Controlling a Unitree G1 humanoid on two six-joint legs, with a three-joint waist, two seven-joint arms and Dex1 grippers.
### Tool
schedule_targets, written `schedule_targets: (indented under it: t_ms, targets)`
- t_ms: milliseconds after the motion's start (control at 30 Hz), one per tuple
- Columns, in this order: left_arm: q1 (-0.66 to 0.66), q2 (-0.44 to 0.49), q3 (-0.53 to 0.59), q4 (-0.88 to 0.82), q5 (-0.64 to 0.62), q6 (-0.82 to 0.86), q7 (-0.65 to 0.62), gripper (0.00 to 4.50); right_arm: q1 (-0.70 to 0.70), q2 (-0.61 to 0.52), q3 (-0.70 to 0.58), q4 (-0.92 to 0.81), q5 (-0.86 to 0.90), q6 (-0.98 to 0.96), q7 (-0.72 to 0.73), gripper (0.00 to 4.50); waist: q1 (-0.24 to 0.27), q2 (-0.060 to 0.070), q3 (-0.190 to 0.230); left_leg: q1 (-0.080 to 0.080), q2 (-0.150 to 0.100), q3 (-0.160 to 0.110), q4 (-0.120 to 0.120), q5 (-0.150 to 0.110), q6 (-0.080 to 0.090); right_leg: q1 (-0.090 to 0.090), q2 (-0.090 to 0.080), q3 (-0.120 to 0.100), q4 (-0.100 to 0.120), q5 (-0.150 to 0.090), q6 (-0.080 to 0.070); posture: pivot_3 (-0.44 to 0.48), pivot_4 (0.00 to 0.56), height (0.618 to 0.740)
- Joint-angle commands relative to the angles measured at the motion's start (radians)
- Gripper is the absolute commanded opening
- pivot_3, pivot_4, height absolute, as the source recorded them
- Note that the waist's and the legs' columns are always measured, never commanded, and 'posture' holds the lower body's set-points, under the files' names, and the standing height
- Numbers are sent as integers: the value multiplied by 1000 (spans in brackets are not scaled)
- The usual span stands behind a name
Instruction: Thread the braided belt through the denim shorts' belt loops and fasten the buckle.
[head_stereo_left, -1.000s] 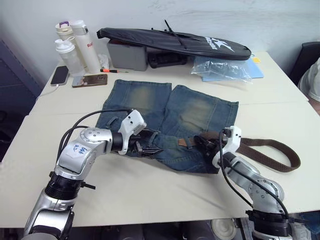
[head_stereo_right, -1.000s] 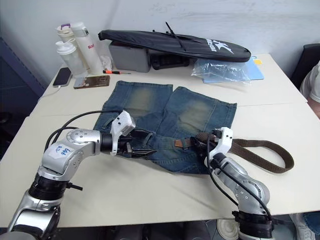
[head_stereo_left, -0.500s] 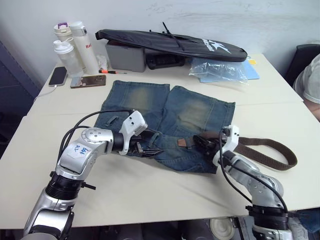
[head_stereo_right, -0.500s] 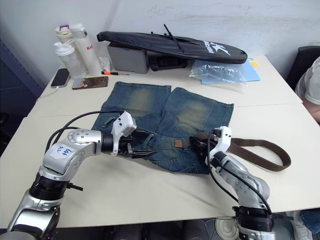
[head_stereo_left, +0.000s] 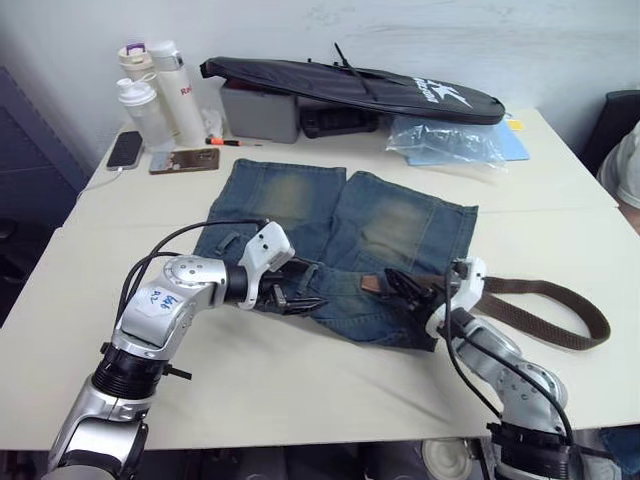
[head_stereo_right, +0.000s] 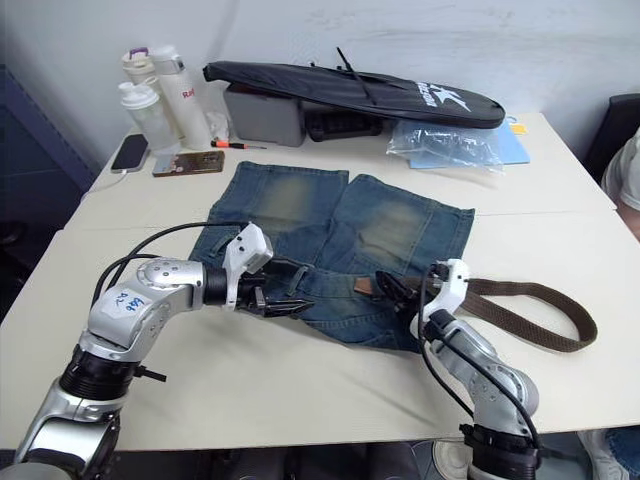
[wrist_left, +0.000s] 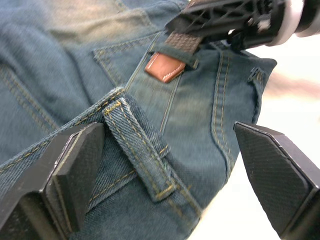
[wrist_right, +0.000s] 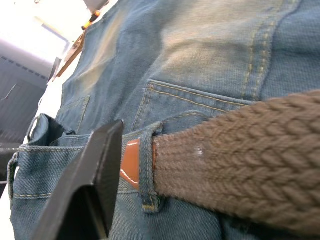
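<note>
Denim shorts (head_stereo_left: 345, 235): faded blue, laid flat mid-table (head_stereo_left: 300, 390), legs toward the far wall, waistband toward the robot.

Braided belt (head_stereo_left: 545, 310): dark brown, looping over the table on the right; its tan leather tip (wrist_left: 165, 66) has passed through one belt loop (wrist_right: 146, 170) and pokes out just past it (seen from both wrists).

Second belt loop (wrist_left: 140, 150): lies between the left fingers, empty of belt.

Left gripper (head_stereo_left: 295, 298): fingers spread wide on the waistband's left part, holding nothing.

Right gripper (head_stereo_left: 405, 287): at the waistband beside the threaded loop; whether it grips the belt I cannot tell.

Far edge: long black bag (head_stereo_left: 350, 85) with white lettering too small to read, over a grey box (head_stereo_left: 260, 110); bottles (head_stereo_left: 160, 90), one bearing red letters ("Ra", the remainder hidden); two phones (head_stereo_left: 160, 155); clear plastic bag (head_stereo_left: 445, 140).
</note>
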Motion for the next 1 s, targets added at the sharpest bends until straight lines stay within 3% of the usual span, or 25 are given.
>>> schedule_targets:
  t_ms: [33,667,767,867,900,1000]
  targets:
    - [-14,1,-3,-8,9,-27,-5,4500,16,-5,-103,-50,122,-9,-38,2582,6,1,1,0,0,1,0,0,0,0,0,0,-1,0,0,0,150,642]
    - [-32,6,-16,20,27,-52,-36,4500,139,-22,-179,-99,385,-79,-136,2582,10,3,3,-1,0,1,-2,0,0,0,1,1,-4,0,1,0,150,642]
    - [-35,5,-19,25,31,-55,-40,4500,130,-24,-157,-83,384,-90,-139,1727,10,3,3,-1,0,1,-2,0,0,0,1,1,-4,0,1,0,150,642]
    - [-37,5,-20,26,34,-56,-42,4500,108,-24,-118,-68,357,-88,-137,275,9,4,3,0,1,1,-2,0,0,0,1,1,-4,0,1,0,150,642]
    - [-37,4,-20,26,34,-56,-42,4500,103,-24,-107,-65,350,-88,-136,73,8,4,3,-1,1,1,-2,0,0,0,1,1,-4,0,1,0,150,642]
    - [-38,7,-18,24,35,-55,-41,4500,77,-16,-60,-56,324,-91,-132,73,9,4,3,0,1,1,-2,0,0,-1,1,1,-4,0,1,0,150,642]
